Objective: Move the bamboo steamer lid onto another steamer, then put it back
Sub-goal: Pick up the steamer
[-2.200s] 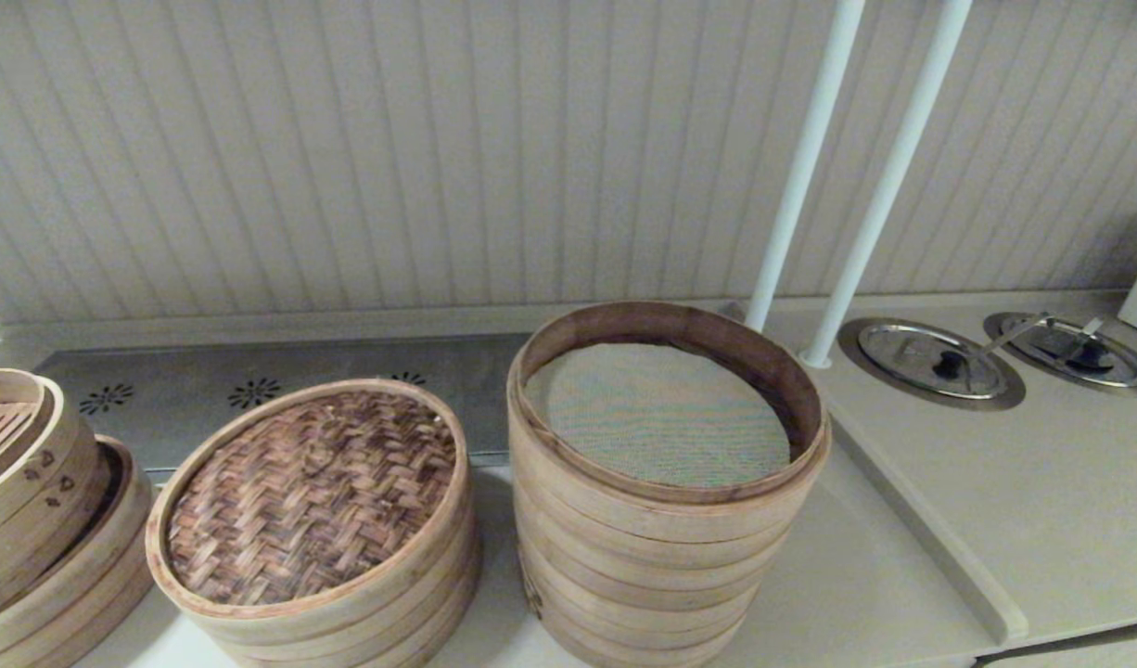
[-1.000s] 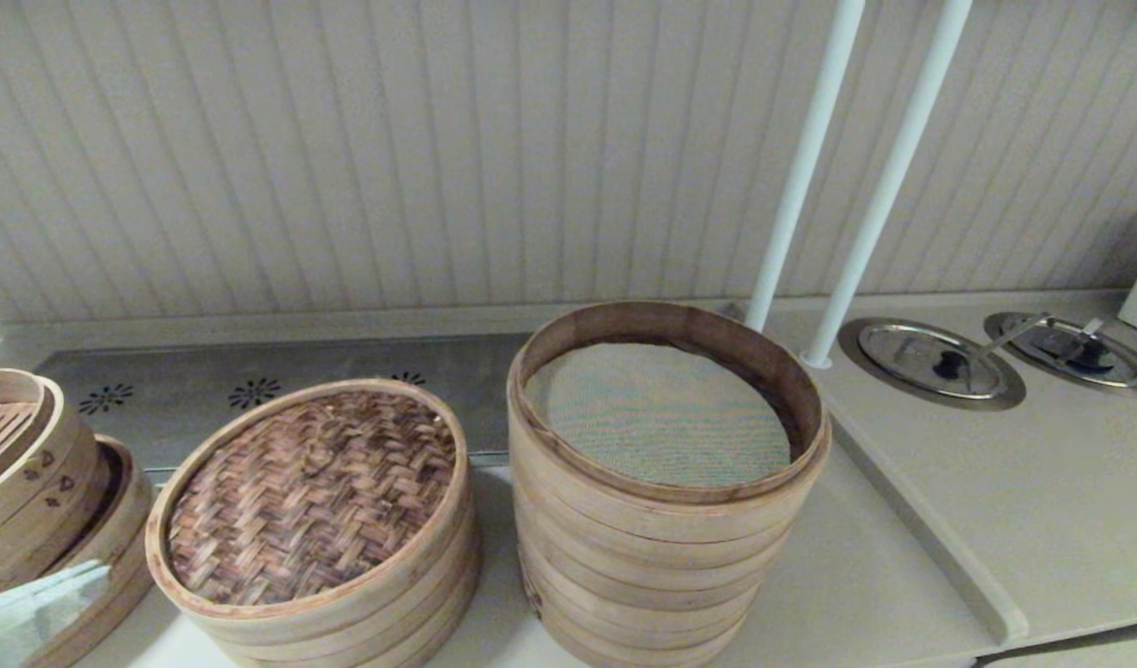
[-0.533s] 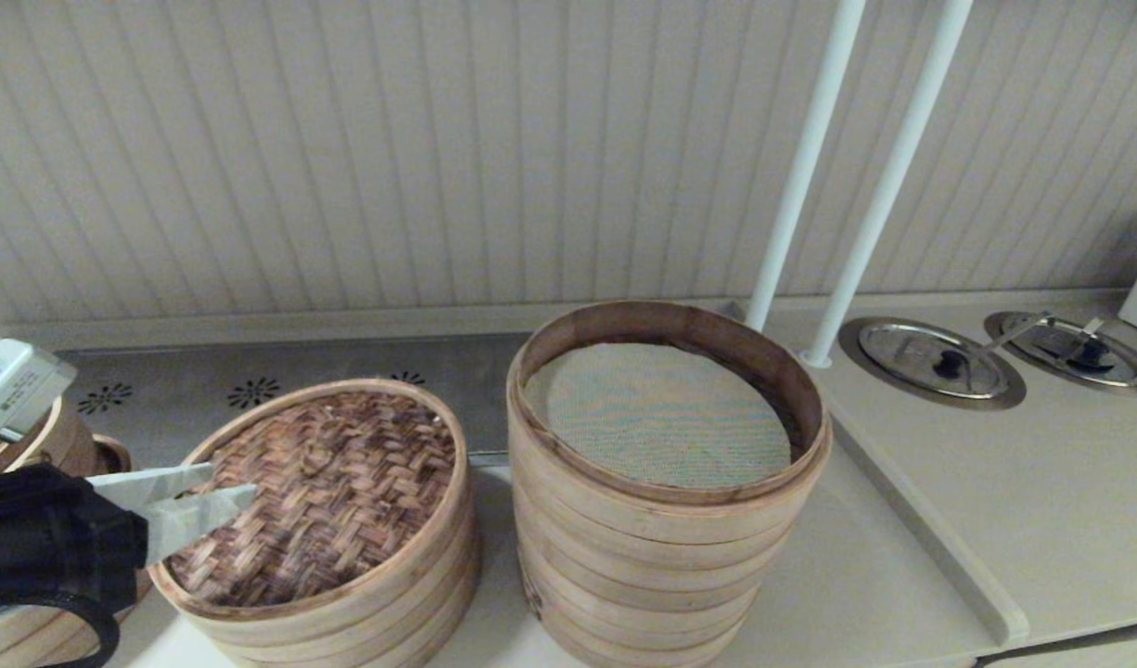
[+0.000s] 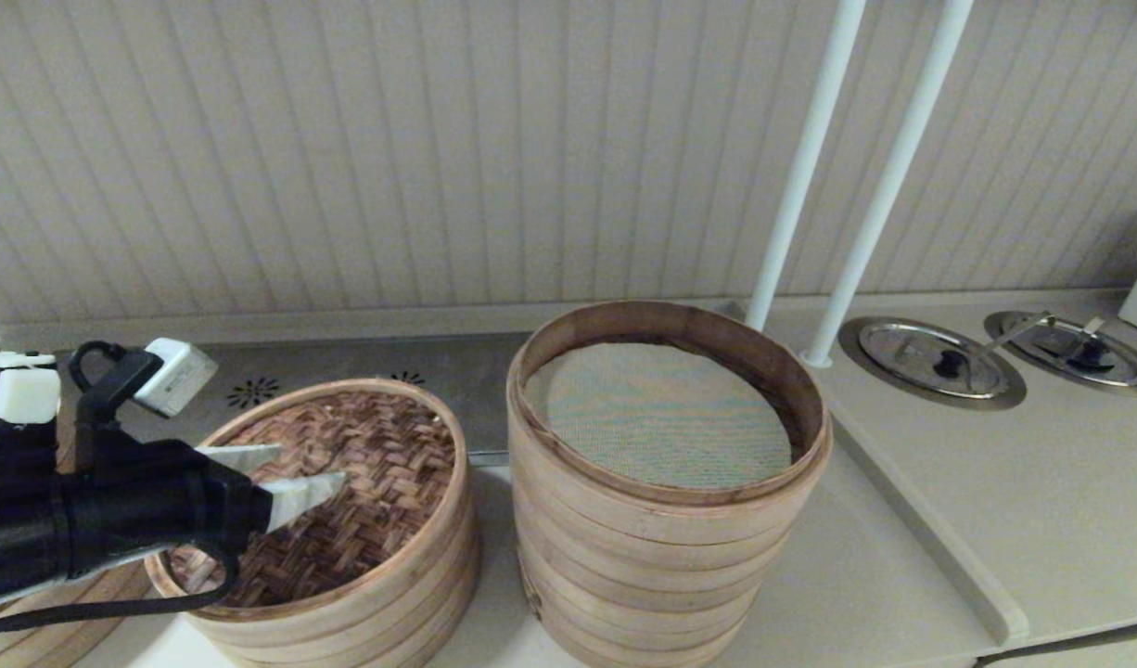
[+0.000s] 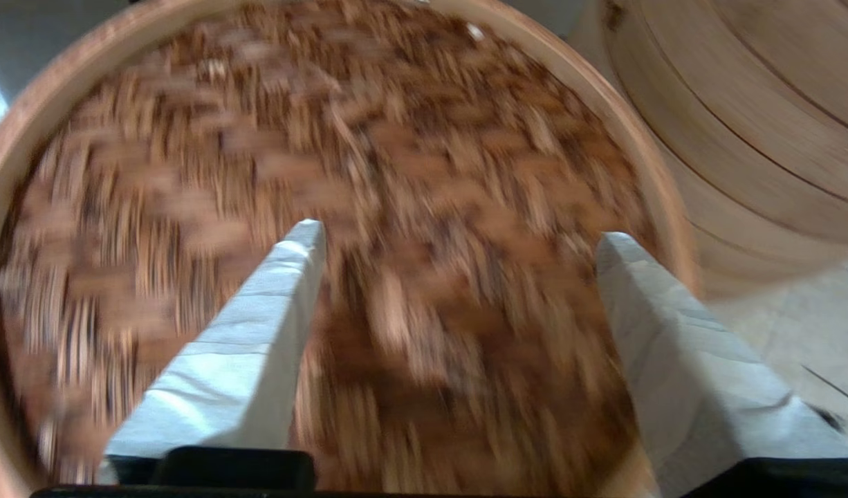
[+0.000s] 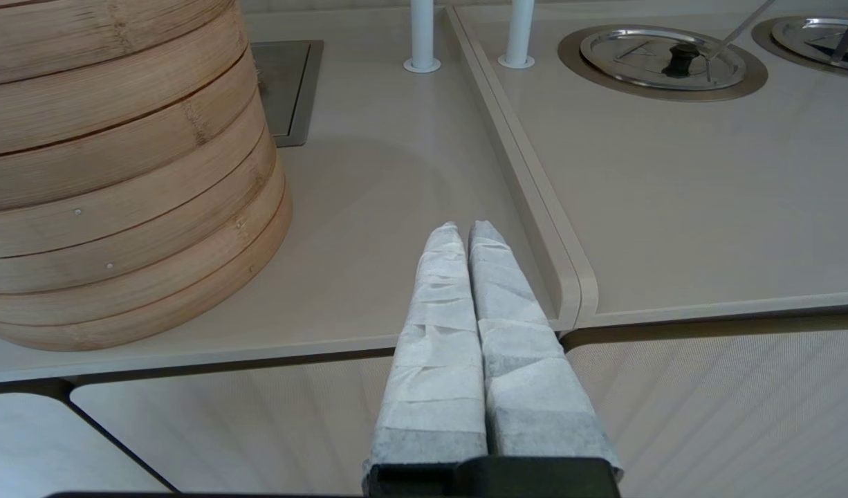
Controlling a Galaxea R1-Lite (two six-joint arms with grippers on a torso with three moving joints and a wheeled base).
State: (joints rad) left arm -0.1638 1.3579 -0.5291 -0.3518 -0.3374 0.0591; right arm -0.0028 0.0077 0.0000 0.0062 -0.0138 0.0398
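The bamboo steamer lid (image 4: 383,473), dark herringbone weave inside a pale rim, lies on the short steamer (image 4: 364,603) at the front left. My left gripper (image 4: 307,468) hovers open over the lid's left half, nothing between its fingers. In the left wrist view the woven lid (image 5: 410,152) fills the picture under the open left gripper (image 5: 463,234). The tall steamer (image 4: 666,547) with its greenish-grey mesh liner (image 4: 661,413) stands uncovered just right of the lid. My right gripper (image 6: 465,228) is shut and empty, low at the counter's front edge, right of the tall steamer (image 6: 120,173).
A third steamer stack (image 4: 58,608) at the far left is mostly hidden behind my left arm. Two white poles (image 4: 796,186) rise behind the tall steamer. Round metal lids (image 4: 935,362) sit in the raised counter (image 4: 1041,520) on the right.
My left arm has come in from the left edge and moved right, from beside the lid's rim to over its woven top. The lid and both steamers have not moved.
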